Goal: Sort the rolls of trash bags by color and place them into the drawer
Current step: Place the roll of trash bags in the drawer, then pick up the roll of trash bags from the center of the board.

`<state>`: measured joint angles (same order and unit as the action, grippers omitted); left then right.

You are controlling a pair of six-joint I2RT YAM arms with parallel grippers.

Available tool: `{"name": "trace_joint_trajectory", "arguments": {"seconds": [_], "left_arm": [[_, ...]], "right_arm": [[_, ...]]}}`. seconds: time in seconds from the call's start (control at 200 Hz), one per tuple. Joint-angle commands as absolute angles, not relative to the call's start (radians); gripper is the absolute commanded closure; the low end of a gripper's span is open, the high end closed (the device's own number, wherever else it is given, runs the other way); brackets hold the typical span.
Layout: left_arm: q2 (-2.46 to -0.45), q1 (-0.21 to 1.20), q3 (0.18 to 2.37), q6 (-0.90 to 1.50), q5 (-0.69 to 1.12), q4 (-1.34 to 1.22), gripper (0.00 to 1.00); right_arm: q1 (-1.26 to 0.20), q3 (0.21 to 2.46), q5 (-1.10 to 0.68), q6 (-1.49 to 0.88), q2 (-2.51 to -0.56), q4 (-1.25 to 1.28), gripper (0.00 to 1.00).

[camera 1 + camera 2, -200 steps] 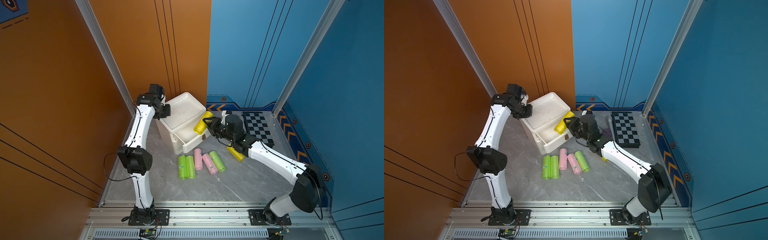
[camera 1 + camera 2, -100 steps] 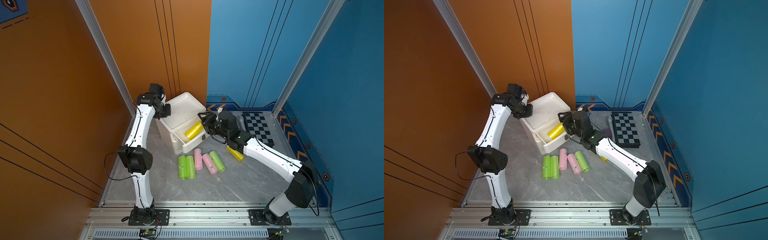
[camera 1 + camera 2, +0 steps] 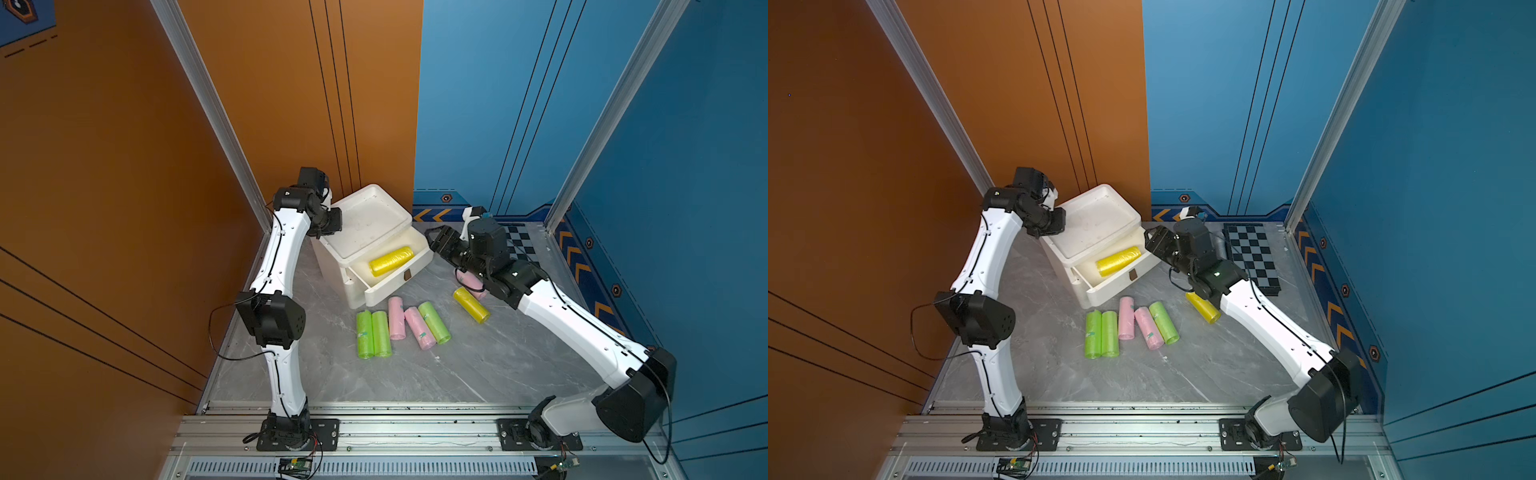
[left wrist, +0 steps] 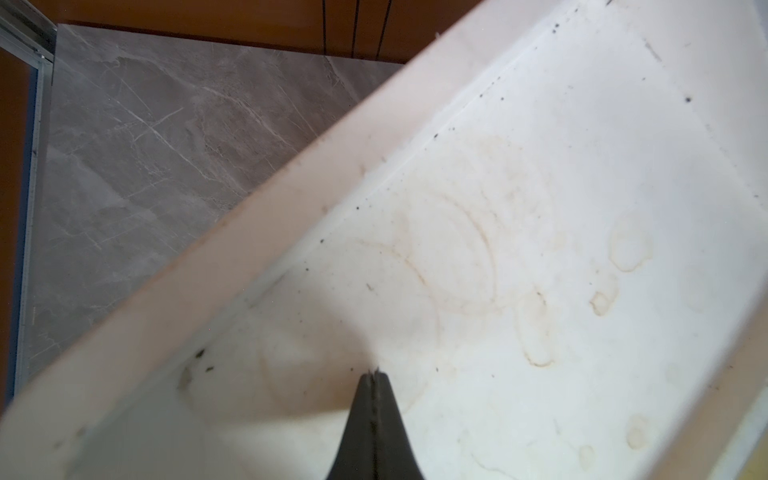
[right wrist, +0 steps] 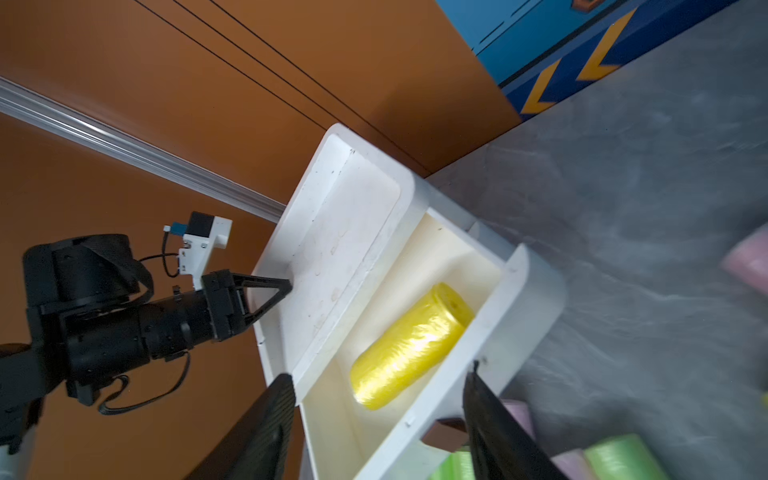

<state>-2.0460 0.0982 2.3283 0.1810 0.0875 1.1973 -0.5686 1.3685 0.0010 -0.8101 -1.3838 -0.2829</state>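
The left pincer (image 4: 374, 374) is closed on nothing, and its tips rest on the top tray (image 3: 365, 216) of the white drawer unit. Judge this as a brace that stops the unit from sliding while the drawer (image 3: 399, 279) stands pulled out. The right pincer (image 3: 441, 243) is open and empty, hovering just beside the drawer's end corner. One yellow roll (image 3: 391, 260) lies flat inside the drawer, just ahead of the right pincer and apart from both fingers, so treat it as placed. The second yellow roll (image 3: 471, 304) lies on the table (image 3: 415, 374) behind that pincer, beneath its forearm. A pink roll (image 3: 468, 282) lies just beside it, partly hidden by the wrist. The row of green and pink rolls (image 3: 398, 322) lies beyond the drawer front, well apart from either pincer. Obstructions: clear the drawer's front wall before you reach toward that row, and note the chessboard (image 3: 1252, 257) close behind the right arm.
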Motion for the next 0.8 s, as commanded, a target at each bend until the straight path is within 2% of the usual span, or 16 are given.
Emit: {"name": "trace_joint_trajectory", "arguments": {"seconds": [0.0, 0.245, 0.495, 0.796], "left_arm": [[-2.095, 0.095, 2.325, 0.188, 0.103, 1.282, 1.0], [-2.108, 0.1, 2.342, 0.195, 0.113, 1.283, 1.0], [-2.115, 0.097, 2.34, 0.187, 0.114, 1.282, 1.0], [-2.107, 0.09, 2.326, 0.182, 0.106, 1.283, 1.0]], "right_arm": [[-0.509, 1.31, 0.003, -0.37, -1.348, -0.563, 0.31], [-0.425, 1.13, 0.012, -0.027, -1.391, -0.566, 0.25], [-0.359, 1.151, 0.024, 0.039, -1.519, -0.568, 0.23], [-0.301, 1.165, -0.116, 0.054, -1.659, -0.579, 0.22]]}}
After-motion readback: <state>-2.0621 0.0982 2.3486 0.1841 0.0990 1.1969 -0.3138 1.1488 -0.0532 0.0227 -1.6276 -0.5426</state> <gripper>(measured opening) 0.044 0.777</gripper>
